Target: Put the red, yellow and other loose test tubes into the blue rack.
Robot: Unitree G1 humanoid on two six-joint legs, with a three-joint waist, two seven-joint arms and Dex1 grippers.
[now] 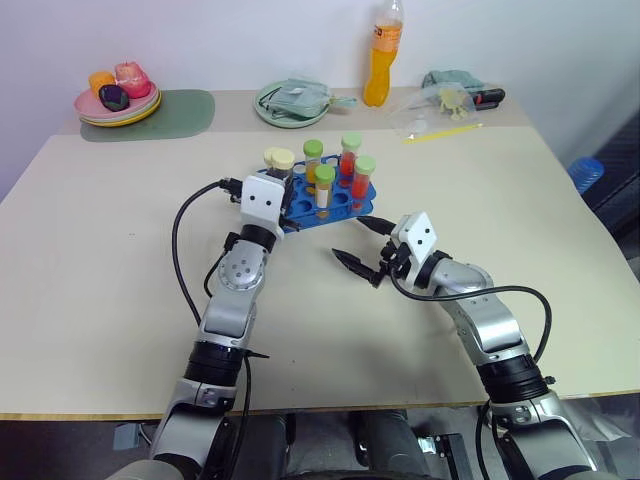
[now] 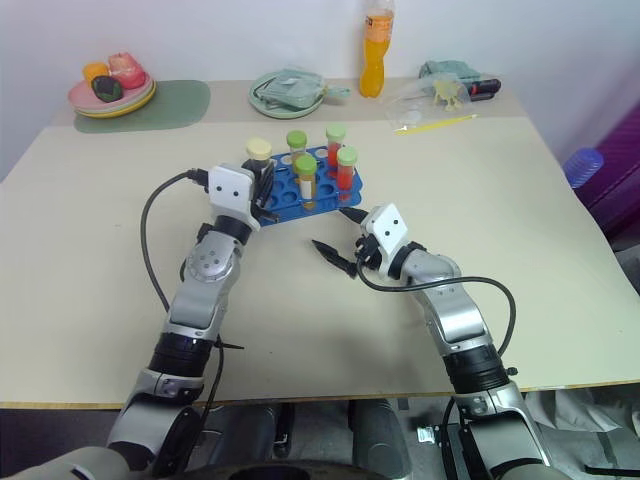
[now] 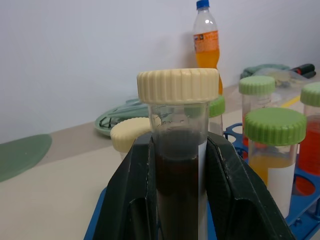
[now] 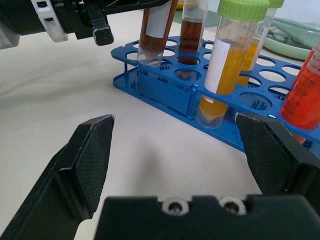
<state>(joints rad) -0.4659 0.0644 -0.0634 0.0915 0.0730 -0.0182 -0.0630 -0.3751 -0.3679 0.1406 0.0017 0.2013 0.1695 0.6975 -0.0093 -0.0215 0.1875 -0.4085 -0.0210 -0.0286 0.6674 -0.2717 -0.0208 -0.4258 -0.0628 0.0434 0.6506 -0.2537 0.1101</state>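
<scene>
Over the near-left corner of the blue rack (image 4: 165,90), the left gripper (image 3: 182,200) is clamping the dark purple-brown tube (image 4: 152,30), tilted, its tip just entering a hole; it wants straightening before release. Rightwards, the right gripper (image 1: 362,248) is waiting wide open, holding nothing.

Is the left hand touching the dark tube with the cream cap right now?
Touching. The left wrist view shows the left hand with both black fingers pressed flat against the sides of the dark tube, clamped below its cream cap.
</scene>
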